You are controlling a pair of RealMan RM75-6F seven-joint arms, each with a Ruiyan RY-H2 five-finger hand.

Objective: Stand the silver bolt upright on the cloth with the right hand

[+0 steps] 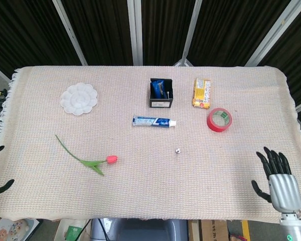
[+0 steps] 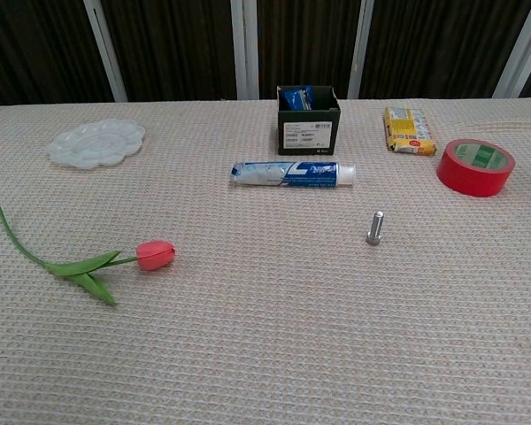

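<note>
The bolt point(image 2: 374, 227) stands upright on the cloth point(image 2: 265, 336); keep the empty, spread-fingered right hand point(image 1: 280, 176), at its 4 o'clock, clear.

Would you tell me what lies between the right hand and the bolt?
Nothing: in the head view only bare cloth lies between the right hand and the upright bolt.

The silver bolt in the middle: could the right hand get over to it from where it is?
Probably yes. The right hand is open at the cloth's near right corner, and only bare cloth lies between it and the upright silver bolt.
</note>
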